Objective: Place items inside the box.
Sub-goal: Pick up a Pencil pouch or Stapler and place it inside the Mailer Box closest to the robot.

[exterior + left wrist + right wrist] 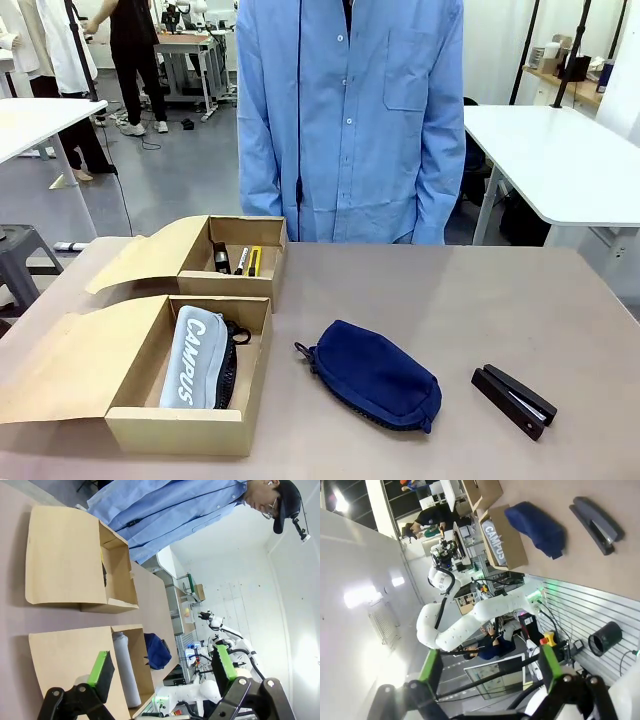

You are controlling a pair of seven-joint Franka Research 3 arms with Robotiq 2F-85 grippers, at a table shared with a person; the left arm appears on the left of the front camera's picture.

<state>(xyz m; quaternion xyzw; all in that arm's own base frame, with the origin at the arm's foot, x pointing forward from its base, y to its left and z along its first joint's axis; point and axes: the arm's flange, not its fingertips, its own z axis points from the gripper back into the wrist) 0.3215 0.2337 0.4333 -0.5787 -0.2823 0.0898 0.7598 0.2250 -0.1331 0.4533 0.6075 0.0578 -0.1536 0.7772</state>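
Two open cardboard boxes stand at the table's left. The near box (175,430) holds the grey "CAMPUS" pencil case (192,355). In the far box (228,286) lie the yellow-black utility knife (254,261) and a black marker pen (241,260). The navy pouch (375,375) rests on the table mid-front, and the black stapler (513,400) lies to its right. My left gripper (162,667) is open off to the side of the near box (70,655), well clear of the case (125,670). My right gripper (490,670) is open high up, off to the side of the stapler (597,525) and the pouch (537,525).
A person in a blue shirt (350,120) stands at the far edge, arms down. Both box lids (60,365) fold out to the left. The navy pouch lies between the boxes and the stapler. The left arm (470,620) appears in the right wrist view.
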